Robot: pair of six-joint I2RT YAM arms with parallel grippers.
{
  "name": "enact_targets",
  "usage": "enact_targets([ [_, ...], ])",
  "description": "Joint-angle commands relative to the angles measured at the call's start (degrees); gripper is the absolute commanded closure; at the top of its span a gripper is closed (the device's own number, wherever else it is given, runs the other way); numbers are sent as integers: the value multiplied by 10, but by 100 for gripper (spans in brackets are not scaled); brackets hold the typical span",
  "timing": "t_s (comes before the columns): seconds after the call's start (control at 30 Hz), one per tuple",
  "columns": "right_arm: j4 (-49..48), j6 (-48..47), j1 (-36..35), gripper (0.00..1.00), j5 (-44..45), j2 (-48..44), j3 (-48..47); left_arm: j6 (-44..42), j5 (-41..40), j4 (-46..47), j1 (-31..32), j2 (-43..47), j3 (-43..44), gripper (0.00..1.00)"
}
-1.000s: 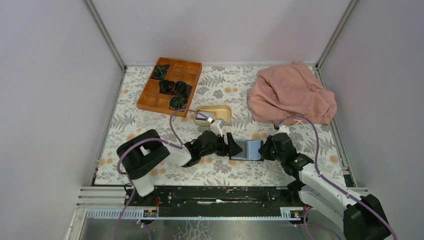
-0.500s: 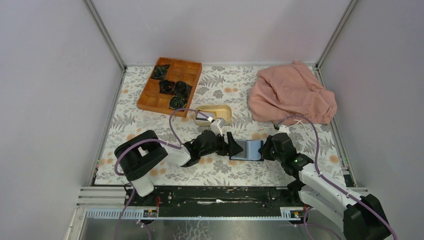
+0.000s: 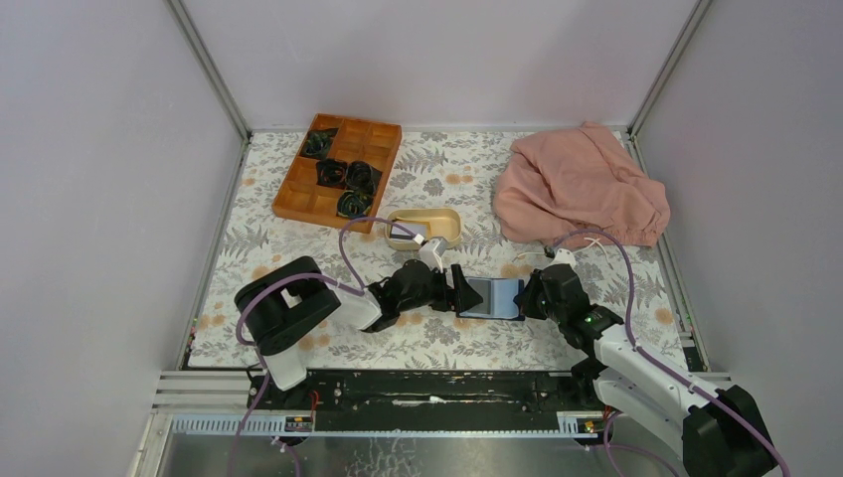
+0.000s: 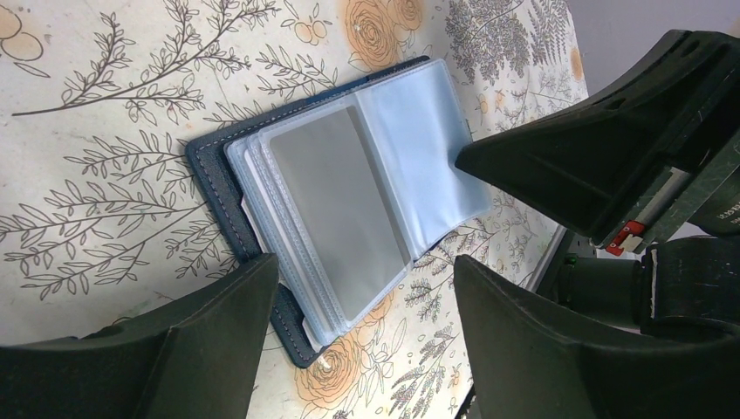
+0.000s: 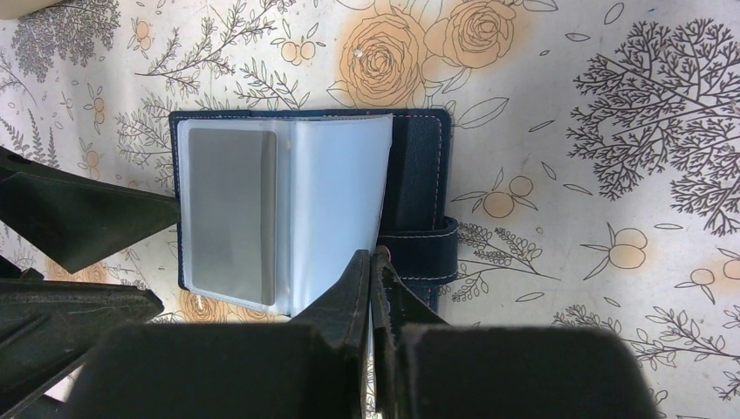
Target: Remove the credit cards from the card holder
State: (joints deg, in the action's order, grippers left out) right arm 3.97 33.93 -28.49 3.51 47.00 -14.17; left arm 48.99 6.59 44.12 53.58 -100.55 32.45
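The card holder [image 3: 490, 298] lies open on the worktop [image 3: 437, 179]. A grey card [image 5: 233, 214] sits in its clear sleeve, on the half toward the left gripper [image 4: 362, 266], which waits released just beside it. The card's long axis seems to lie across that approach. The right gripper [image 5: 373, 262] is clenched at the sleeve's edge.

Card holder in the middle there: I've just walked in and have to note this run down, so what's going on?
The navy card holder lies open on the floral mat. The right gripper is closed at the edge of a clear sleeve page, apparently pinching it. The left gripper is open, its fingers either side of the holder's other end, where a grey card sits in its sleeve, not yet pulled out.
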Motion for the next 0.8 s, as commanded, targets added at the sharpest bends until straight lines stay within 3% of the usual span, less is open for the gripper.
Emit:
enact_targets([
  [0.0, -19, -2, -1, 96, -7, 0, 0, 1, 10, 33, 0, -5, 12, 20],
  [0.77, -21, -2, -1, 96, -6, 1, 2, 2, 3, 34, 1, 34, -5, 20],
])
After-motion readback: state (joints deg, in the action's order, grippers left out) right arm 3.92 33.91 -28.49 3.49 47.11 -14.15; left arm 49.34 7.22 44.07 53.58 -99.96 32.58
